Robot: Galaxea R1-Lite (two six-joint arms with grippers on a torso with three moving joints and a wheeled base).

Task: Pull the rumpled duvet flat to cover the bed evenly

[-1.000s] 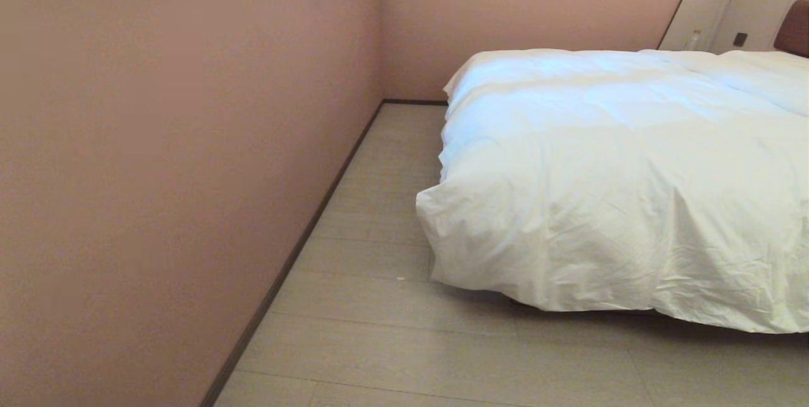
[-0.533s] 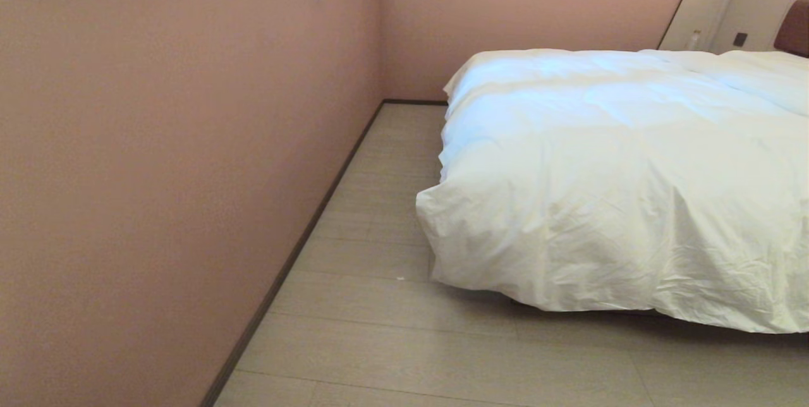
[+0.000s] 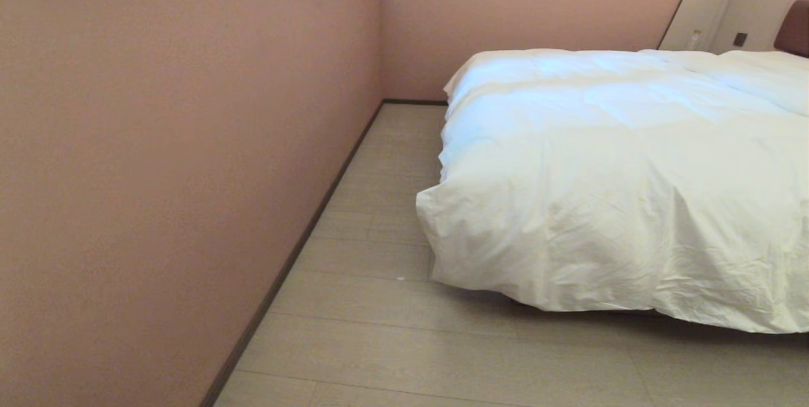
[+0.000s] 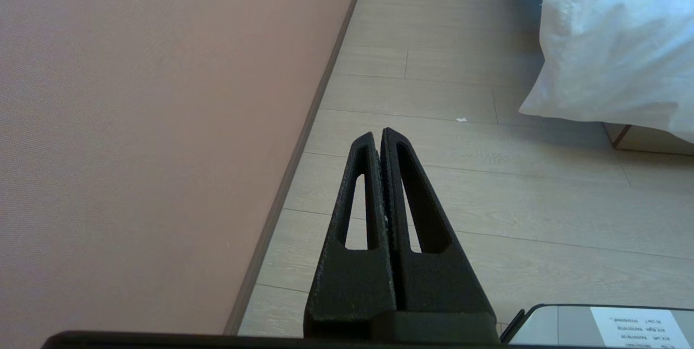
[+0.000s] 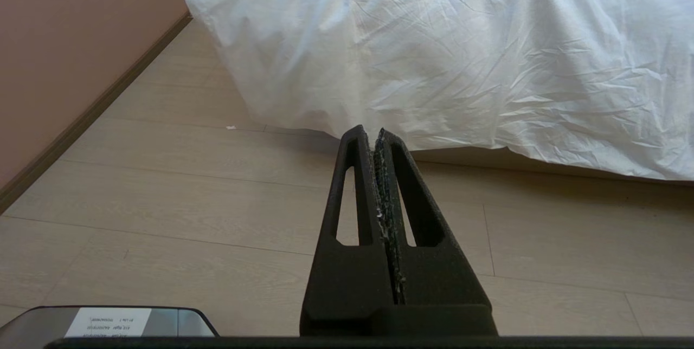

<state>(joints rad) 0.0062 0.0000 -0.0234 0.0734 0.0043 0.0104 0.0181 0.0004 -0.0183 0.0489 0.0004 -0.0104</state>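
Observation:
The white puffy duvet (image 3: 607, 173) lies over the bed and hangs creased over its near end and left corner, almost to the floor. A brown headboard (image 3: 796, 28) with beige panels shows at the far right. Neither arm appears in the head view. My left gripper (image 4: 379, 135) is shut and empty, well above the floor, with the duvet's corner (image 4: 612, 45) well off to one side. My right gripper (image 5: 370, 132) is also shut on nothing, pointing at the hanging duvet edge (image 5: 461, 67) a short way ahead. The bed base (image 4: 645, 140) peeks out under the duvet.
A pink wall (image 3: 158, 173) with a dark skirting board runs along the left, leaving a strip of pale wood floor (image 3: 379, 217) between it and the bed. A small white speck (image 3: 399, 278) lies on the floor near the duvet corner.

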